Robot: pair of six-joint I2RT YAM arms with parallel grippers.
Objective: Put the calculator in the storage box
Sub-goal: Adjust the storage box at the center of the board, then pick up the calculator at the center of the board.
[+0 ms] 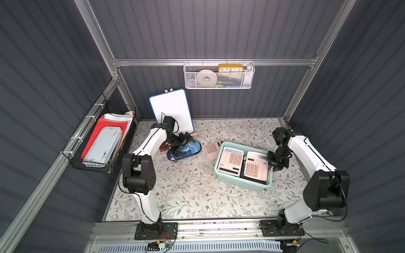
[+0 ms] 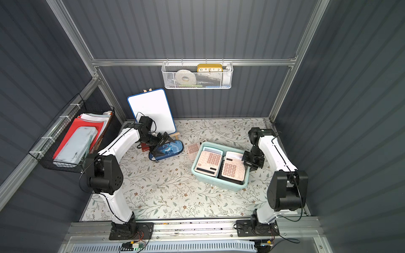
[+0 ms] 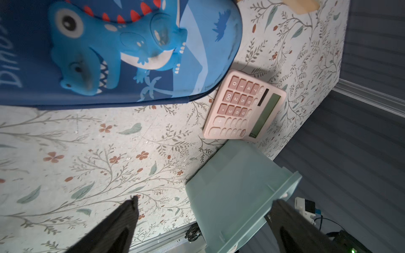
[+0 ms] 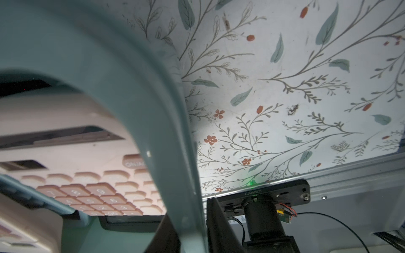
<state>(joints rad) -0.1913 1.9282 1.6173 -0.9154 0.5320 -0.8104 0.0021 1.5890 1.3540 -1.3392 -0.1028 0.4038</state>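
Several calculators (image 1: 231, 161) sit in storage box (image 1: 243, 184), another calculator (image 1: 211, 149) lies outside; left gripper (image 3: 203, 202) gapes empty, right gripper (image 4: 191, 210) straddles the rim, clamping indeterminate.

Pink calculator (image 1: 211, 149), mint storage box (image 1: 241, 183), floral tabletop (image 1: 186, 186).

Even bright light, soft shadows, warped edges, storage box (image 4: 140, 114) blurred.

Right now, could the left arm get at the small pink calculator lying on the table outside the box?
Probably yes. The left gripper is open, above the pencil case, and the calculator lies face up beside it with nothing on top. Only the box, close against one edge, might crowd the gripper.
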